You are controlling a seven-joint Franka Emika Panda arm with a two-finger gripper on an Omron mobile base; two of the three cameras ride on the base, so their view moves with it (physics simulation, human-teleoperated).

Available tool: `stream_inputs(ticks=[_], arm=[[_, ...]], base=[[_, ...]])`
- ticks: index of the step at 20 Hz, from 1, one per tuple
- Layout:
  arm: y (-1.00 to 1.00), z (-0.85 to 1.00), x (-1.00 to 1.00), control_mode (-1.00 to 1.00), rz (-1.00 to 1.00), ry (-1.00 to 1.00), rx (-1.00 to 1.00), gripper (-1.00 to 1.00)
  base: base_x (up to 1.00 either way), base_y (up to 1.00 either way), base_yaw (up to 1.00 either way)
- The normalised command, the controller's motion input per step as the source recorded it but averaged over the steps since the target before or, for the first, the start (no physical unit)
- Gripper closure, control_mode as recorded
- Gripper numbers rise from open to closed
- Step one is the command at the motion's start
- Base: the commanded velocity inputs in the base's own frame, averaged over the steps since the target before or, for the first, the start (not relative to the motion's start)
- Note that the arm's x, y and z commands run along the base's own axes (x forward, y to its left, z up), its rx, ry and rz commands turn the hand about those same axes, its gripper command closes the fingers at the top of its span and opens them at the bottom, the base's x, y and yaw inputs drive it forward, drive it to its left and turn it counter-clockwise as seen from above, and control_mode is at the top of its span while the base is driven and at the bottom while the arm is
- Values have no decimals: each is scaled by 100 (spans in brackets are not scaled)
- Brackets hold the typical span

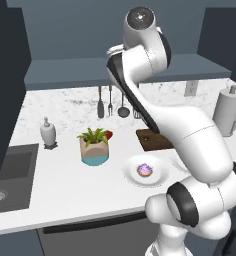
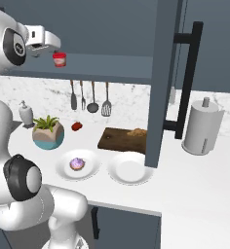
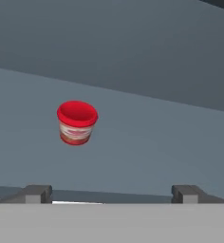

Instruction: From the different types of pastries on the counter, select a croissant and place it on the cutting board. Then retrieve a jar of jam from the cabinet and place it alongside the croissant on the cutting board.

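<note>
On the bench, the croissant already lies on the cutting board, at two o'clock from the purple-frosted pastry, so the first half looks done. Farther up, the jar of jam stands on the cabinet shelf, at eleven o'clock ahead of the hand, whose jaws are wide apart and empty. Fetching the jar remains.

We see the jar of jam on the cabinet shelf, above the counter; cutting board behind two plates.
</note>
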Motion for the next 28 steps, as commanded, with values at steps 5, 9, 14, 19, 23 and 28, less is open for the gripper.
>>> stream_inputs(ticks=[5, 9, 14, 19, 23, 28], arm=[[0, 0, 0, -100, 0, 0, 0, -100], [4, -16, 0, -100, 15, -5, 0, -100], [4, -29, 0, -100, 30, -15, 7, -100], [-1, -8, 0, -100, 15, -7, 7, -100], [0, 0, 0, -100, 0, 0, 0, -100], [0, -6, 19, -100, -4, 1, 0, -100]], base=[[0, 0, 0], [0, 0, 0], [0, 0, 0], [0, 0, 0], [0, 0, 0], [0, 0, 0]])
